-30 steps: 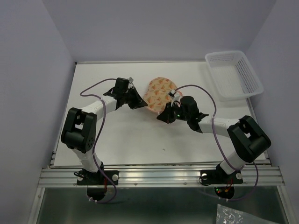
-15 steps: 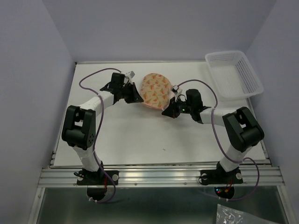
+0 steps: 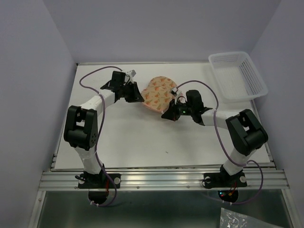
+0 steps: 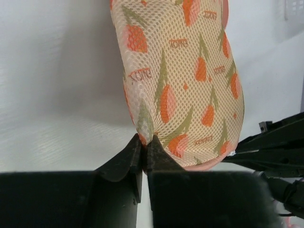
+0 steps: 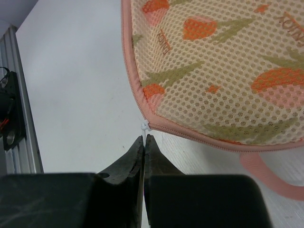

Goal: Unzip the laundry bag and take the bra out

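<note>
Two pinches I see: left gripper (image 4: 142, 142) clamps laundry bag (image 4: 185, 80) mesh; right gripper (image 5: 144, 142) nips its zip pull (image 5: 144, 126).

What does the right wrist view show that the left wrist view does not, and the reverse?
Only the right wrist view clearly shows the right tool shut on the white zip pull. Only the left wrist view shows the left tool pinching a fold of the laundry bag. Both show the bag's orange-printed mesh and the white table.
</note>
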`<state>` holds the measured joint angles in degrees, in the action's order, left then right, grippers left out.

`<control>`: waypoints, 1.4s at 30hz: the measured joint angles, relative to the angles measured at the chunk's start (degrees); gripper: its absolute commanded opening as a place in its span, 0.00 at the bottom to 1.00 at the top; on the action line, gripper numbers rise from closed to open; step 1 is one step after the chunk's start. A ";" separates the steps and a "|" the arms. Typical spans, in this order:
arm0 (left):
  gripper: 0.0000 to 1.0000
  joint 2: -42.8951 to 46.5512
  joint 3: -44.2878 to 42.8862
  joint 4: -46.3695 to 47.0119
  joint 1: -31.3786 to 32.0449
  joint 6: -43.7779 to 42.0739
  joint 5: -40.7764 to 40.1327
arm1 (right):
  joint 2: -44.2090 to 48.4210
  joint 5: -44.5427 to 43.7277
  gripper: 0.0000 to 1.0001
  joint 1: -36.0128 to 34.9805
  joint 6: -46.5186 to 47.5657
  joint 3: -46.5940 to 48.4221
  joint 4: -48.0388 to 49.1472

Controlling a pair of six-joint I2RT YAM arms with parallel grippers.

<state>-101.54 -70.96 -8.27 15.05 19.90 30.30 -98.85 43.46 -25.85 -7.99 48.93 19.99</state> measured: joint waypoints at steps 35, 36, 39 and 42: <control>0.56 14.47 21.05 3.15 11.74 37.09 -18.99 | 1.33 -25.11 0.01 -16.50 -14.29 -0.28 1.14; 0.56 14.23 21.35 3.85 11.85 38.27 -18.95 | 1.31 -25.27 0.01 -16.59 -14.27 -0.28 1.14; 0.54 12.92 21.55 5.55 11.91 40.30 -18.80 | 1.09 -25.53 0.01 -16.87 -14.27 -0.28 1.16; 0.35 10.54 21.53 7.06 11.93 41.55 -18.12 | 0.76 -25.70 0.01 -17.09 -14.27 -0.28 1.07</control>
<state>-91.00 -49.43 -1.21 26.98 61.45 12.19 -98.08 17.76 -42.94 -22.26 48.64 21.06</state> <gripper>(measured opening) 0.533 0.031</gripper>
